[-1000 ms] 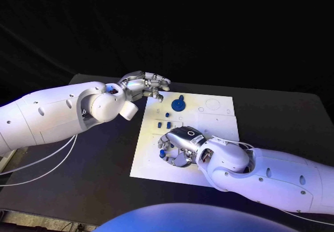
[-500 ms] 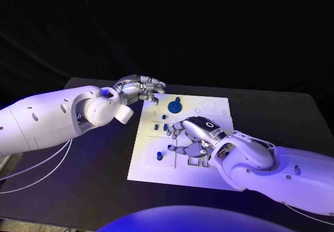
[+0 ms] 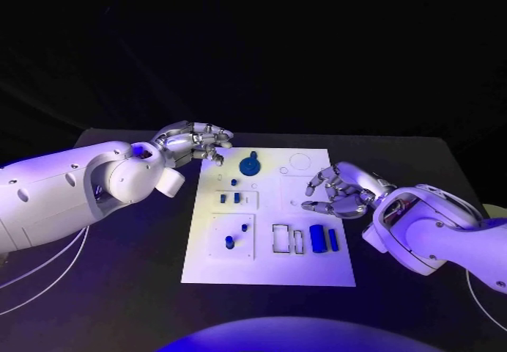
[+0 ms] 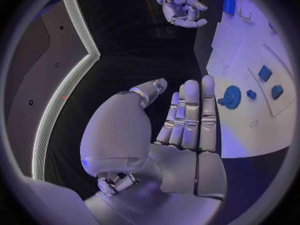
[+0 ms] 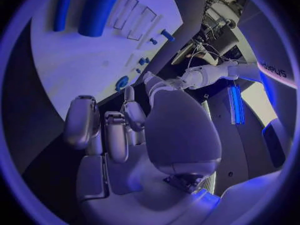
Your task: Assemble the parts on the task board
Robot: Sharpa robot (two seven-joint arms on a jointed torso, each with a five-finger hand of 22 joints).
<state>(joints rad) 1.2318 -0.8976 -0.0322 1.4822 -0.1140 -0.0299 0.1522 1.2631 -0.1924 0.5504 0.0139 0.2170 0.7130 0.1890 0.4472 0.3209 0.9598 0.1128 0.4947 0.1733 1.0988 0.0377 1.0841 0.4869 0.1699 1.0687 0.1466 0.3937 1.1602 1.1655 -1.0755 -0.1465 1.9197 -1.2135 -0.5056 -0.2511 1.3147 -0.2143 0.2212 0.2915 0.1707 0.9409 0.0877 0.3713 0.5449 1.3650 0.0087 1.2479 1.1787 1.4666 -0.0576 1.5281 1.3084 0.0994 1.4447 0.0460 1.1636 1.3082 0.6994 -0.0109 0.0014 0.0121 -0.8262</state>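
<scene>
On the black table [image 3: 127, 293] the white task board [image 3: 269, 268] is laid lengthwise away from the robot. The right hand [image 3: 340, 192] is held over the board's right edge, fingers curled but apart, nothing gripped. The left hand [image 3: 195, 141] is kept at the far left corner, loosely curled and empty. The large blue block [image 3: 317, 237] and the thin blue bar [image 3: 332, 239] are found just nearer to the robot than the right hand, their long axes along the board; the right hand is judged the nearer. The blue disc [image 3: 249, 164] is seen beside the left hand.
</scene>
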